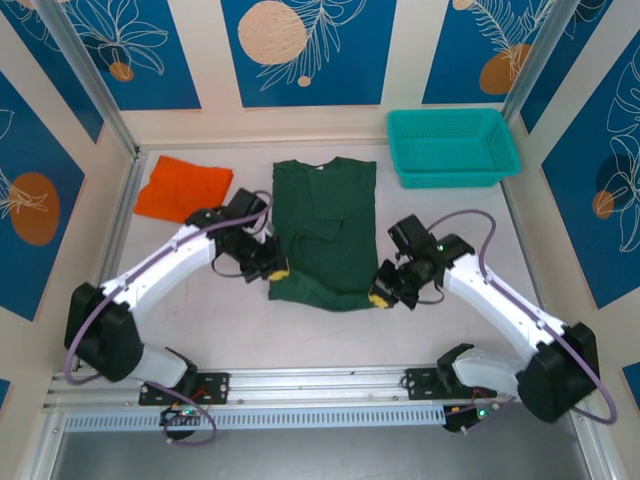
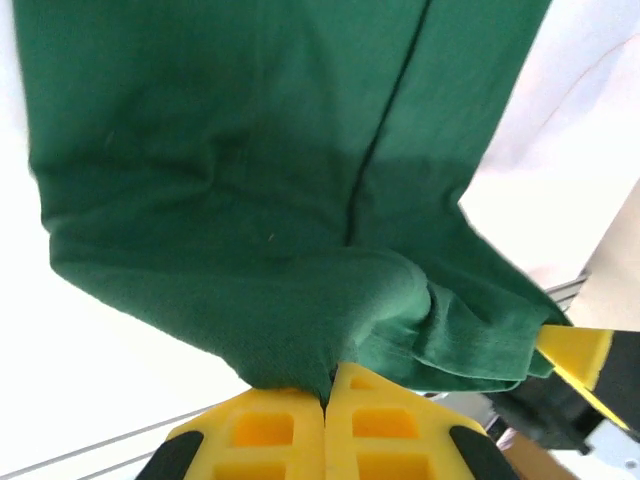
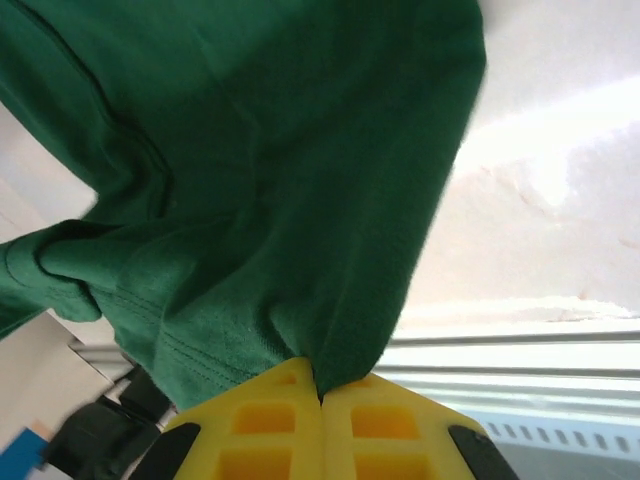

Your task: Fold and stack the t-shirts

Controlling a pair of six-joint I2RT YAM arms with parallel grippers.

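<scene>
Green t-shirt clamped (hem); basket apart

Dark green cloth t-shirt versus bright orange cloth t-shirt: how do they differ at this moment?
The dark green cloth t-shirt lies spread long on the white table, central; the bright orange cloth t-shirt is a compact bundle at far left. The left end effector and right end effector each pinch the green one's near hem; nothing touches the orange one. Both are plain and lie on that table.
</scene>
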